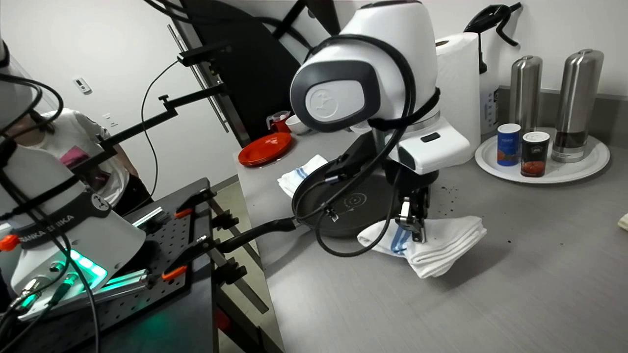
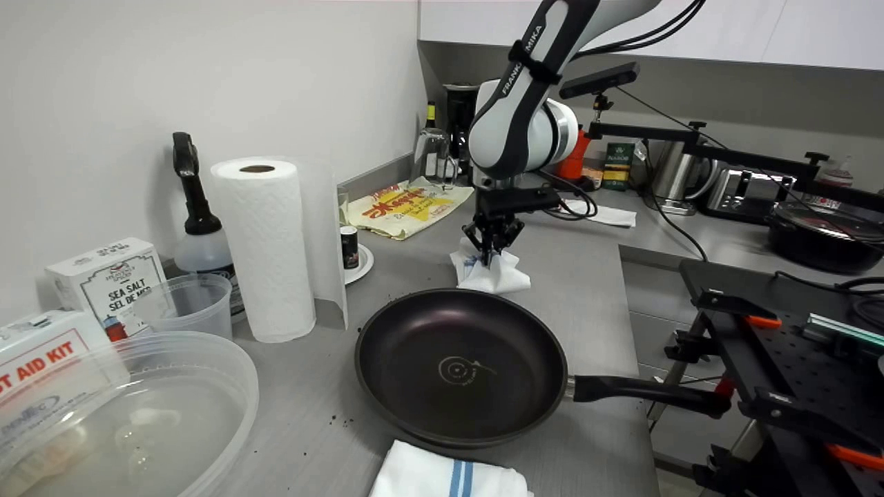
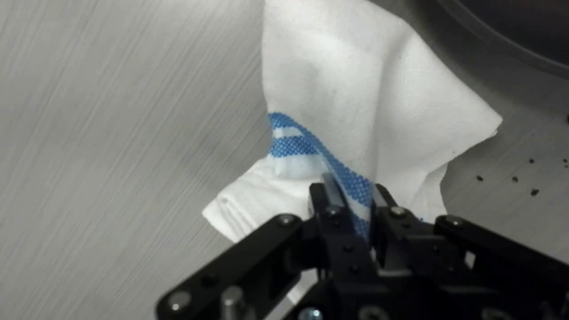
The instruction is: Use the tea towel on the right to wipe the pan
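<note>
The gripper [image 3: 355, 200] pinches a fold of the tea towel [image 3: 326, 80], just beside the pan [image 2: 428, 359]. Correct wiping requires raising the tea towel above the pan before crossing, then lowering it flat.

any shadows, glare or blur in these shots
In an exterior view, a soft shadow falls on the counter under the held towel; in an exterior view, a faint pinkish sheen shows inside the pan; in the wrist view, the weave of the blue stripes is readable, but the nearest parts of the gripper look soft.
</note>
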